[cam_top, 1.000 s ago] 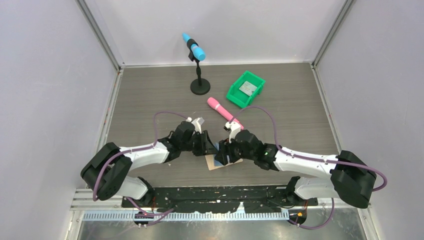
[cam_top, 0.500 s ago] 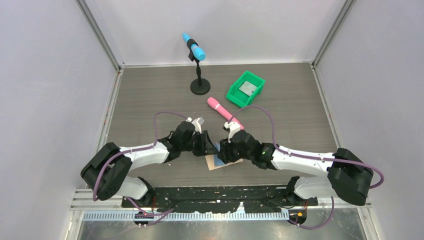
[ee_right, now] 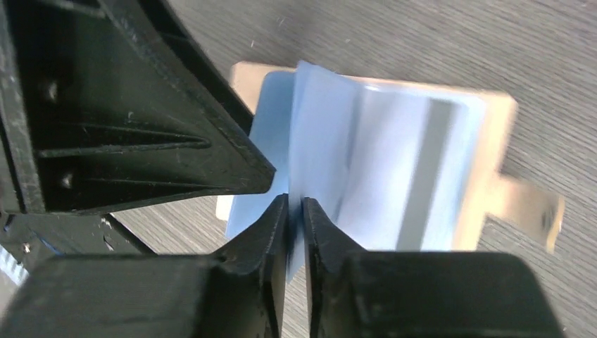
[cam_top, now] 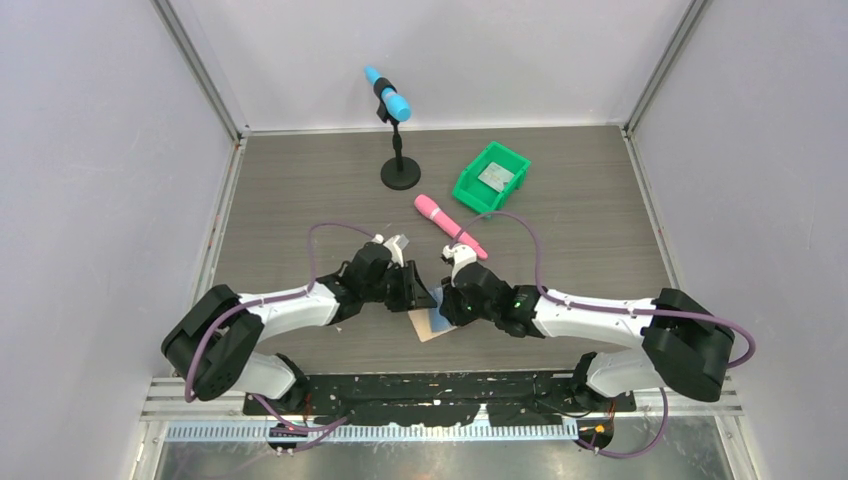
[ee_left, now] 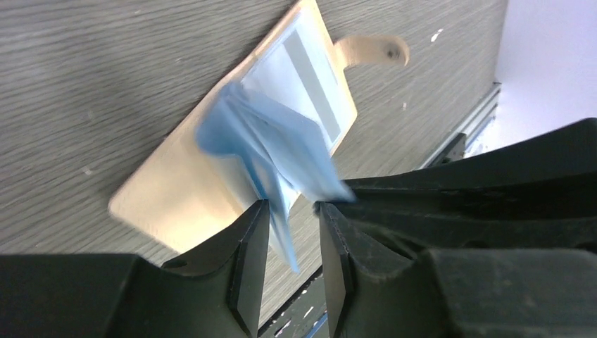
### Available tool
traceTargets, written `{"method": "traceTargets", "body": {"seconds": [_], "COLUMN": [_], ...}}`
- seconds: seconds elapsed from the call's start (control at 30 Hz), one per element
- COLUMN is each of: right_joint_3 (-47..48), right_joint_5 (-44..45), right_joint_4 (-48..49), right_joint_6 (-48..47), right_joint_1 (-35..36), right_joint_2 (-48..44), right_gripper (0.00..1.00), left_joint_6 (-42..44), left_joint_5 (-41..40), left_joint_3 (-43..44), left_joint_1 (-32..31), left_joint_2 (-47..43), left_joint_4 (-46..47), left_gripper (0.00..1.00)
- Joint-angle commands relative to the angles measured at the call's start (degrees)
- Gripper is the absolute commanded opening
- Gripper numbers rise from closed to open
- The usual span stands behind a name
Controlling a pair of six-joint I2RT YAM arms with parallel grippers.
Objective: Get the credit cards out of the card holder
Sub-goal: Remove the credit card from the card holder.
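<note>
Right gripper (ee_right: 294, 211): I see it pinched on the thin blue card (ee_right: 320, 134), which stands up, blurred.
Left gripper (ee_left: 290, 232): jaws parted, straddling that card's edge.
Card holder (ee_left: 169, 204): flat tan sleeve with a strap tab, under both grippers, on the woodgrain table (ee_left: 105, 70).
Silvery card (ee_left: 313, 77): grey-striped, lying in the holder.

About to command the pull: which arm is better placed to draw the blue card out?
Right: the right end effector is pinched onto the edge of the blue card, while the left end effector stands jaws apart, gripping nothing firmly, over the card holder.
</note>
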Motion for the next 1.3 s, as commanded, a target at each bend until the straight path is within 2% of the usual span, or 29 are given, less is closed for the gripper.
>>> {"method": "traceTargets", "body": {"seconds": [0.0,0.13,0.3,0.53,0.7,0.9,1.27], "right_joint_3": [0.26,-0.72,-2.24,-2.36,-2.06,-1.97,-3.55], "right_joint_5": [3.23,0.79,-0.75,-0.54,-0.62,2.91,-2.88], "right_joint_4": [1.2,1.69,4.53,3.92,3.08,-3.14,-4.69], "right_joint_6": [1.68,2.86,4.47,4.55,6.72,10.34,12.68], "right_joint_1": [0.02,-1.05,-1.59,-1.64,-1.63,-2.28,-2.42], "right_joint_2": [-1.91,-1.51,-1.44,-2.7,-2.35,-2.64,-5.13], "right_gripper": [0.13,0.06,0.05,0.05,0.1,0.21,0.27], "left_joint_6": [1.46,1.62,2.36,3.07,1.62,0.88,-0.69], "left_joint_5": [-5.13,-9.05,-15.78,-16.09,-11.55,-8.22,-5.93], "left_joint_3": [0.57,0.97,3.26,3.69,3.28,1.78,-1.47], "left_joint_1": [-0.17,-0.17,-0.18,-0.17,-0.26,-0.52,-0.7], "left_joint_2": [-3.29,-5.86,-10.09,-16.21,-18.21,-15.59,-11.16], "left_joint_4": [-4.76,-10.33,-22.42,-26.06,-22.62,-17.05,-8.86], "left_gripper": [0.34,0.33,0.32,0.33,0.36,0.37,0.38]}}
